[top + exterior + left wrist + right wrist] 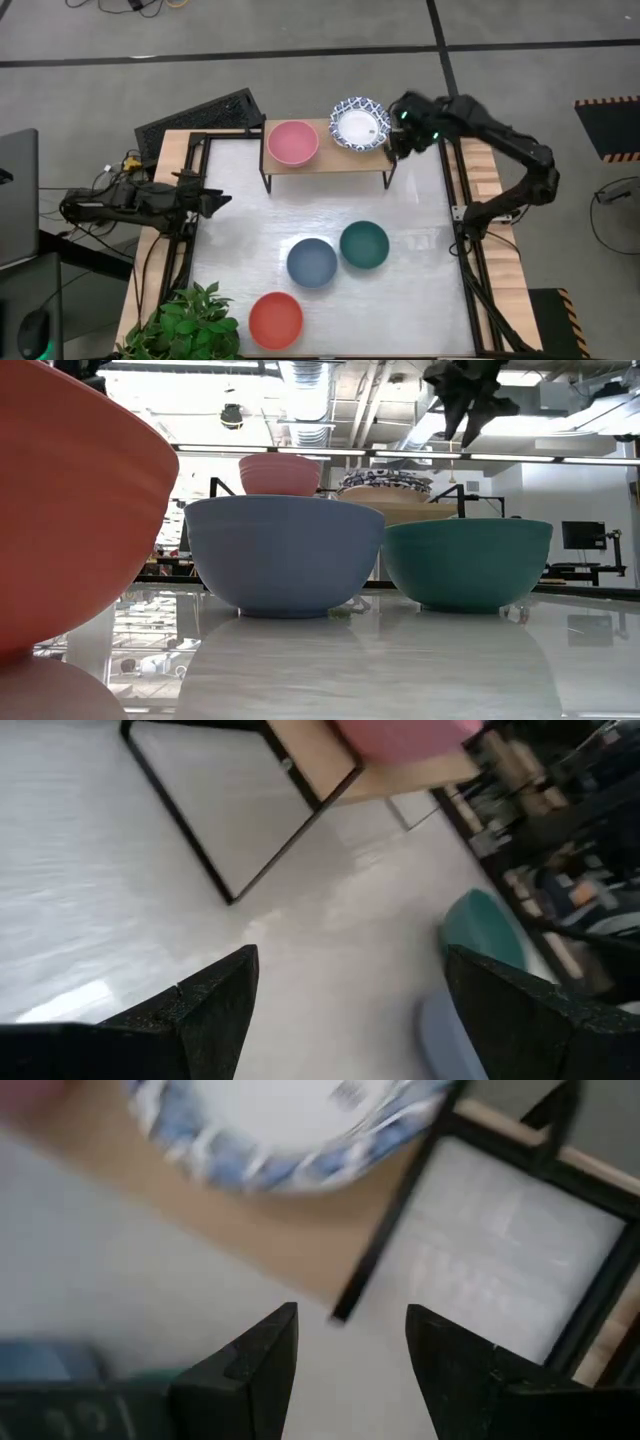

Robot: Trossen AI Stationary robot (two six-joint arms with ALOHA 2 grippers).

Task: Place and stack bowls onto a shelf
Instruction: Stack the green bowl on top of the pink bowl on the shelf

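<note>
At the left edge of your counter [420, 300], the left claw [218, 200] waits above the counter's side rail, fingers [215, 1005] spread apart with nothing between them. Near the front left corner you have a green plant [190, 320], and just right of it, on the counter, the red bowl [275, 320]. Farther right and toward the middle stand the blue bowl [312, 262] and the dark green bowl [364, 245], side by side and very close together; whether their rims touch cannot be told. Toward the back of the counter stands the shelf [325, 160], a light wooden top on thin black legs. On its left half sits the pink bowl [292, 142]; on its right half sits the stack of white bowls with blue-patterned rims [360, 123], its far rim reaching past the shelf's back edge. How many bowls the stack holds cannot be counted. Behind the shelf's left end a black keyboard [200, 118] lies off the counter. At the shelf's right end, just beside the patterned stack, you find the right claw [392, 140], raised above the shelf, fingers [250, 1370] parted and holding nothing; its wrist view looks down on the patterned rim and the shelf's black leg.
</note>
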